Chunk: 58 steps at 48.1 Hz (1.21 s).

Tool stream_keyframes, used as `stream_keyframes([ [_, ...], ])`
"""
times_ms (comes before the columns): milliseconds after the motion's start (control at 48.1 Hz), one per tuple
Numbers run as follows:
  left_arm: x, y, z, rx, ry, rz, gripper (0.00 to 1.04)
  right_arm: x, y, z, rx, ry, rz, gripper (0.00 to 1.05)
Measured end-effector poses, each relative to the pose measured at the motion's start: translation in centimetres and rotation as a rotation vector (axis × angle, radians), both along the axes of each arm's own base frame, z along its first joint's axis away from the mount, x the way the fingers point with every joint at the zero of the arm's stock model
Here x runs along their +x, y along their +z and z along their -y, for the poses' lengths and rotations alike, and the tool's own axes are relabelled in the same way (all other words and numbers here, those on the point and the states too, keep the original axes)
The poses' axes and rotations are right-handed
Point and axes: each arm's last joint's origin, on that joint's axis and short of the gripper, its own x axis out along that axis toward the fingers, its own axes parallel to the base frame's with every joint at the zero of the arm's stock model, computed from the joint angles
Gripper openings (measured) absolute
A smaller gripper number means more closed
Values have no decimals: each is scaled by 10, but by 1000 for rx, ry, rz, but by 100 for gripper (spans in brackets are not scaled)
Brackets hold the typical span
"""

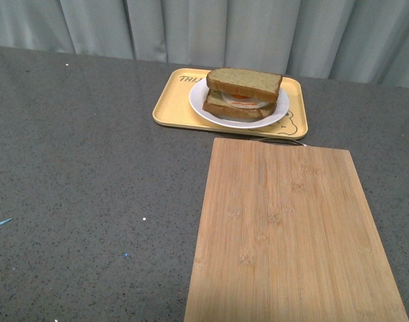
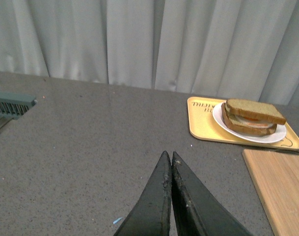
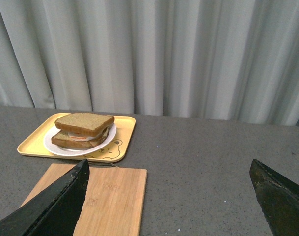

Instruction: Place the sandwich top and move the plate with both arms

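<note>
Already the sandwich top sits on the egg slice, stacked on the plate, which rests in a yellow tray on the grey bench. Nearer lies a wooden board. Left tool is closed, empty; right tool gapes wide apart, empty.

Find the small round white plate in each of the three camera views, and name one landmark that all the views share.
Front view: the small round white plate sits at top centre, on the yellow rectangular tray, under the sandwich.
Left wrist view: the plate is at the right edge, mid-height.
Right wrist view: the plate is at left, mid-height.
Shared landmark: the wooden cutting board, beside the tray in every view.
</note>
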Motion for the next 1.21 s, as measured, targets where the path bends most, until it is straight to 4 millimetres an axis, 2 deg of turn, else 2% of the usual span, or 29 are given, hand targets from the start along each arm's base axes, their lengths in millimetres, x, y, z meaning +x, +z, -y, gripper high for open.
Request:
stream_keyframes([
  [146,-3,2,0,-1,0,27,5,0,0,0,0,0,0,95],
  [250,-3,2,0,0,0,28,29,0,0,0,0,0,0,95],
  [520,-3,2,0,0,0,28,71,0,0,0,0,0,0,95],
  [666,-3,2,0,1,0,29,100,0,0,0,0,0,0,95],
  [707,-3,2,0,1,0,28,98,0,0,0,0,0,0,95],
  [1207,-3,2,0,1,0,28,98,0,0,0,0,0,0,95],
])
